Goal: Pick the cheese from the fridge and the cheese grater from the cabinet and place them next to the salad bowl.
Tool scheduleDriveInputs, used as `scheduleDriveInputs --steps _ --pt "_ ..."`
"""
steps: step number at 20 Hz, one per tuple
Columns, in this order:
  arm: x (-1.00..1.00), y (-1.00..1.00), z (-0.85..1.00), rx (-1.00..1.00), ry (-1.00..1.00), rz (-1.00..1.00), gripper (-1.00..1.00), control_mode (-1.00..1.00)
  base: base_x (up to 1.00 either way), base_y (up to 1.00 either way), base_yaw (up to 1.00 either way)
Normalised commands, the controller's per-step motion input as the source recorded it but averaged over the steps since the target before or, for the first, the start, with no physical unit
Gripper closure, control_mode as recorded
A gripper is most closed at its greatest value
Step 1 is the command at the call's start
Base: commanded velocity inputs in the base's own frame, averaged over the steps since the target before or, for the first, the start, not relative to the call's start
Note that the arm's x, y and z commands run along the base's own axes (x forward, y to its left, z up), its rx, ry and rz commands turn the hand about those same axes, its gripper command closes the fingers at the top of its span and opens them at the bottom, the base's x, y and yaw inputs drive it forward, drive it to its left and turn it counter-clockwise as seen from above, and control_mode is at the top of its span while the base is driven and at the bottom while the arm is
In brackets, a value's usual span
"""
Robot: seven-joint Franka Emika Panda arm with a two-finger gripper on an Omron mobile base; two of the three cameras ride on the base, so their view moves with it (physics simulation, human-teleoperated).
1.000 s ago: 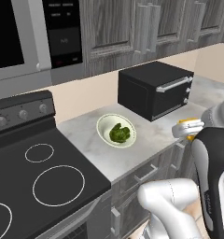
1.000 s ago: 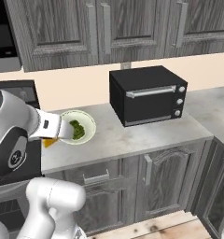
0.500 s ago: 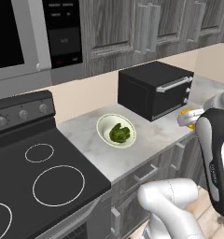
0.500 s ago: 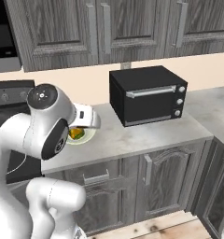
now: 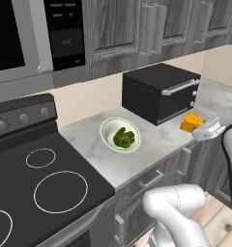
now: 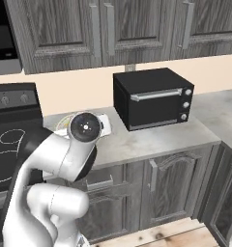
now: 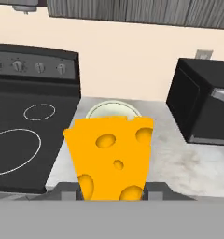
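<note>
Right now my hand (image 5: 201, 126) is clamped on the cheese (image 5: 191, 122), holding it up in the air in front of the bowl. Through the hand view the cheese (image 7: 112, 157) covers the near rim of the bowl (image 7: 113, 111). From the left base view, the bowl (image 5: 120, 135) sits on the tabletop between the stove (image 5: 36, 173) and the black oven (image 5: 160, 91).

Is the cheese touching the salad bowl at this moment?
Apart. The left base view shows the cheese shut in the gripper, in front of the toaster oven's right end, with bare counter before the salad bowl.
</note>
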Motion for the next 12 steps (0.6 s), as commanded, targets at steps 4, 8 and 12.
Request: scheduleDriveInputs --steps 4,8,12 --pt "0.32 -0.13 -0.02 0.00 -0.23 0.46 1.00 -1.00 0.00 0.00 0.00" --pt "0.45 -0.10 0.00 0.00 -0.07 0.34 1.00 -1.00 0.00 0.00 0.00" --pt "0.55 -0.01 0.00 -0.03 0.04 0.10 1.00 -1.00 0.00 0.00 0.00"
